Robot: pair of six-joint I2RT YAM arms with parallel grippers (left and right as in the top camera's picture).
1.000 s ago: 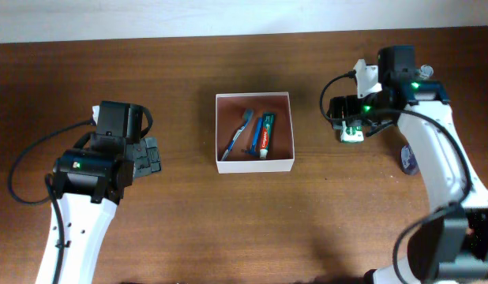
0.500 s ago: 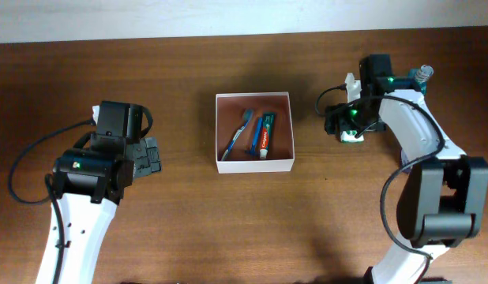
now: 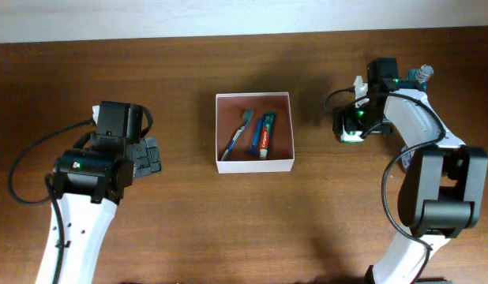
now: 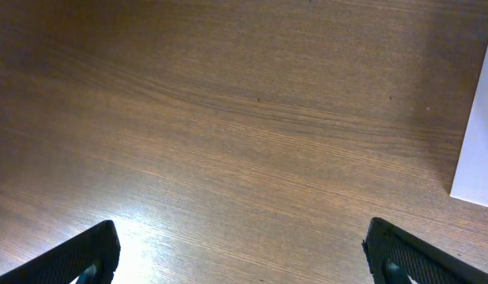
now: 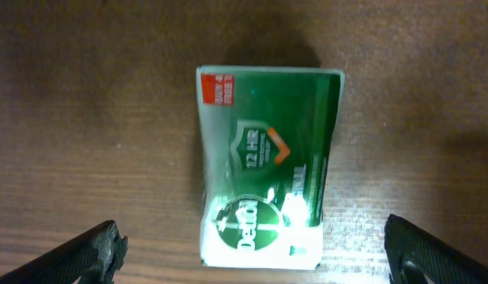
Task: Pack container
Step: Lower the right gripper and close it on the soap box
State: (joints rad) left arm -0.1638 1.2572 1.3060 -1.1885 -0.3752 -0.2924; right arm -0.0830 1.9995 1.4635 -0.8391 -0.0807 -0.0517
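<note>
You have the job partly done: the container [image 3: 255,165] sits in the middle of the counter [image 3: 189,229], and a toothbrush [image 3: 238,135] and a tube of toothpaste [image 3: 264,134] already lie side by side on its reddish floor. What is left, as far as the views show, includes the green soap packet [image 5: 264,166], which lies flat on the counter well to the right of the container, outside it. Your right tool [image 5: 256,254] hangs directly over that packet with its jaws spread wide, one finger off to each side and neither touching it, so nothing is gripped yet. Picking it up looks like the step in hand. Your left tool [image 4: 240,252] is open too and empty, over bare wood to the left of the container, whose white wall just shows at the edge of its wrist view. A small capped item [image 3: 422,75] stands beside the right arm; it is too small to name, but it may also need packing.
</note>
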